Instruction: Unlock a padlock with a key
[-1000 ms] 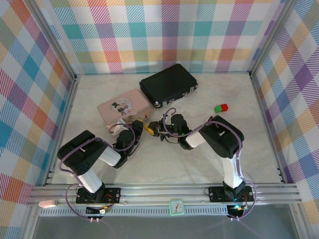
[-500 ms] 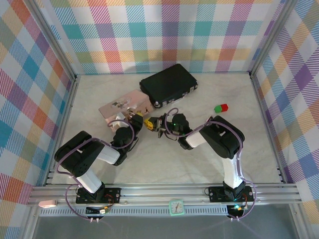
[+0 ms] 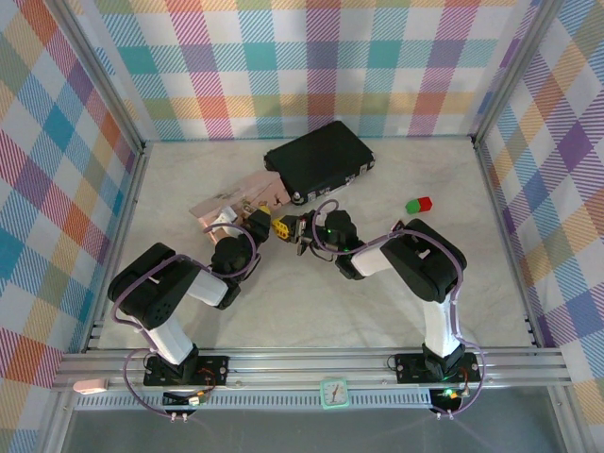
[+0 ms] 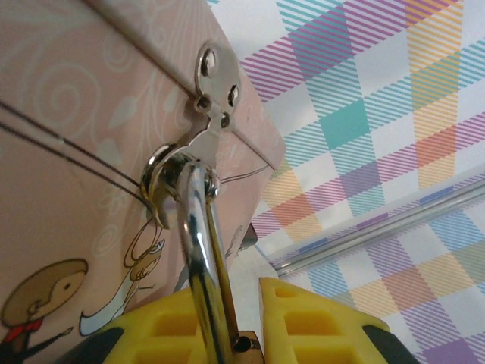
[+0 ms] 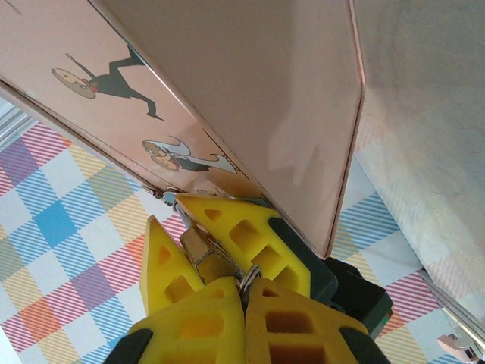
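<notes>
Left gripper clamped on padlock body, shackle through the hasp of the pink box; right gripper pinched tight on what looks like the key, just below that box's edge, and since the box sits tipped, any swing could skew the key or slip it.

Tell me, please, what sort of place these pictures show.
Probably a robot test cell in a laboratory: silver aluminium frame rails, pastel checked cloth walls on three sides, and two black-and-white robot arms bolted at the near edge of a pale marbled tabletop.
</notes>
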`<state>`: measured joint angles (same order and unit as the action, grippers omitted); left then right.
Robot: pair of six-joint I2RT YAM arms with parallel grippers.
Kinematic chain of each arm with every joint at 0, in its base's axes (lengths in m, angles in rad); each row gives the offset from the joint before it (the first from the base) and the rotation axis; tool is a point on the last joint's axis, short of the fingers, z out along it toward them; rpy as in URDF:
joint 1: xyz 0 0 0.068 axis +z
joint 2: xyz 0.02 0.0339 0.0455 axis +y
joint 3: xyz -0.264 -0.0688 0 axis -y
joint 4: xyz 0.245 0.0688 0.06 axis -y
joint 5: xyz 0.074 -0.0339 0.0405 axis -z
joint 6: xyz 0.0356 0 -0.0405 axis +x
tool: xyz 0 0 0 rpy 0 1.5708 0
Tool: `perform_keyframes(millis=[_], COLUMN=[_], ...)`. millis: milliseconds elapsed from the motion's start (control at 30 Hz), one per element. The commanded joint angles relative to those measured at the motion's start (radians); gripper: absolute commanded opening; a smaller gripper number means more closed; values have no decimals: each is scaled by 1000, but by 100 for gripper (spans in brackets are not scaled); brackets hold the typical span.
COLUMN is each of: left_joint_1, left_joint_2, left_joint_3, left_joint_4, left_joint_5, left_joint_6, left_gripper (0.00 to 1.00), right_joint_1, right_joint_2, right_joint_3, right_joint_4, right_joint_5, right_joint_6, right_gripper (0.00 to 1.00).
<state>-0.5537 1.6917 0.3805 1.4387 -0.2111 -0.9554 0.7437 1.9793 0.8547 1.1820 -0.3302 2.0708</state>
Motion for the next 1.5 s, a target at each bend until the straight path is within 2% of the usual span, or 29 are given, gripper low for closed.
perform_keyframes(millis=[0, 167, 333, 567, 667, 767, 900, 1000, 1167, 1300, 1467], left_joint_1=[-51, -50, -51, -51, -51, -50, -51, -51, -50, -51, -51], left_joint_2=[-1, 10, 35, 26, 3, -23, -76, -135, -267, -367, -411], left_joint_3=[-29, -22, -19, -47, -60, -58, -34, -5, 73, 140, 182], left_joint_4=[-63, -70, -74, -86, -120, -189, -336, -479, -823, -1083, -1220], left_joint_5=[162, 121, 73, 22, 1, -6, -2, 13, 45, 40, 44], left_joint_6=[55, -26, -88, -144, -163, -192, -223, -243, -265, -255, -249], left_gripper=[0, 0, 0, 0, 0, 0, 0, 0, 0, 0, 0], right_joint_1=[4, -17, -37, -79, -97, -106, -101, -100, -81, -36, -8], right_joint_2=[-53, 7, 33, -33, -105, -204, -310, -328, -326, -308, -300], right_joint_3=[23, 4, -39, -119, -134, -102, 33, 117, 131, 160, 118], right_joint_4=[225, 224, 182, -62, -266, -562, -1087, -1277, -1274, -1259, -1097], right_joint_5=[31, -50, -115, -222, -260, -272, -209, -203, -219, -171, -169], right_joint_6=[376, 220, 26, -347, -549, -804, -1250, -1487, -1689, -1875, -2001], right_gripper=[0, 0, 11, 26, 29, 32, 36, 39, 42, 46, 46])
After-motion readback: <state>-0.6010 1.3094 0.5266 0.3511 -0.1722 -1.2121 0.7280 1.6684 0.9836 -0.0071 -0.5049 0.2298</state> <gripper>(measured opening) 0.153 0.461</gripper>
